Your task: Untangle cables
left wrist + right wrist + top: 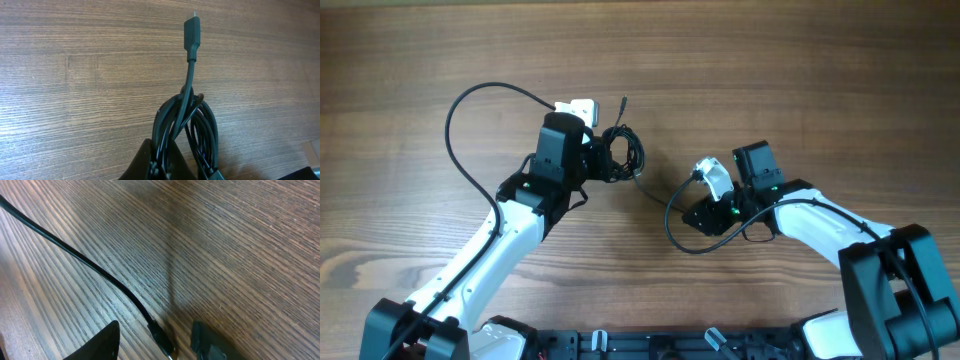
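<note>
The cables [623,153] are a small bundle of thin dark loops at the table's middle. One plug end [623,102] sticks out toward the far side. My left gripper [602,160] is shut on the bundle's loops. In the left wrist view the loops [192,117] rise from the closed fingers [161,162] and the plug [192,31] is held up above the wood. A loose strand [650,192] runs right toward my right gripper [688,214]. In the right wrist view that strand [85,262] ends in a plug [161,336] lying between the open fingers [155,345], which do not grip it.
The wooden table [800,70] carries nothing else. A thicker black robot cable [470,105] arcs left of the left arm. Another [672,228] loops beside the right gripper.
</note>
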Robot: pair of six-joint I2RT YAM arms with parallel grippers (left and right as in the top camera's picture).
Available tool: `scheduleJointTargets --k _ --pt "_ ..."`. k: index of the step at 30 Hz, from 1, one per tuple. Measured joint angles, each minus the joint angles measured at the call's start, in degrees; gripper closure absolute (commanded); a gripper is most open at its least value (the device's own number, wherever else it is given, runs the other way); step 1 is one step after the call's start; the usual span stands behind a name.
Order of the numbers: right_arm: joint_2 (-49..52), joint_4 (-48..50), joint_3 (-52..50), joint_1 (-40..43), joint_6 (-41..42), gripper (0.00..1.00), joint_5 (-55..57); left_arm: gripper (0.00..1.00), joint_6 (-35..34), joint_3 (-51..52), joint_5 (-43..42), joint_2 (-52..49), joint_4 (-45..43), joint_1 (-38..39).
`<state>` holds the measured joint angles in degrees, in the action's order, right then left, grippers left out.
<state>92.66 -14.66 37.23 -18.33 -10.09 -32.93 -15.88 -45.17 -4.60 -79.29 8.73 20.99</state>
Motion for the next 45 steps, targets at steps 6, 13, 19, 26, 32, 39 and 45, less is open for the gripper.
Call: scheduleJointTargets --k 6,13,19,26,32,39,45 --pt "0.00 1.05 0.42 -5.46 0.90 0.68 5.16 0.95 -1.64 0.00 0.00 0.00 0.00 -0.02" --pt "2.21 8.44 0.24 -8.55 4.42 0.96 4.83 0.95 -2.05 0.00 0.00 0.00 0.11 -0.02" --pt "1.33 10.21 2.21 -8.35 7.10 0.96 -4.61 0.96 -2.08 0.00 0.00 0.00 4.33 -0.02" --pt "-10.14 13.51 3.80 -8.09 8.41 0.95 -9.90 0.96 -2.12 0.00 -3.48 0.00 6.62 0.00" --pt "-10.29 23.19 4.02 -8.09 15.87 0.96 -6.01 0.96 -2.25 0.00 -8.59 0.00 5.84 0.00" --pt "-9.55 29.38 4.07 -8.09 25.14 0.96 -2.54 0.96 -7.93 0.00 -16.59 0.00 4.07 0.00" --pt "-6.67 33.51 4.07 -8.09 26.53 0.96 -0.59 0.96 -14.27 0.02 -21.59 0.00 2.08 0.00"
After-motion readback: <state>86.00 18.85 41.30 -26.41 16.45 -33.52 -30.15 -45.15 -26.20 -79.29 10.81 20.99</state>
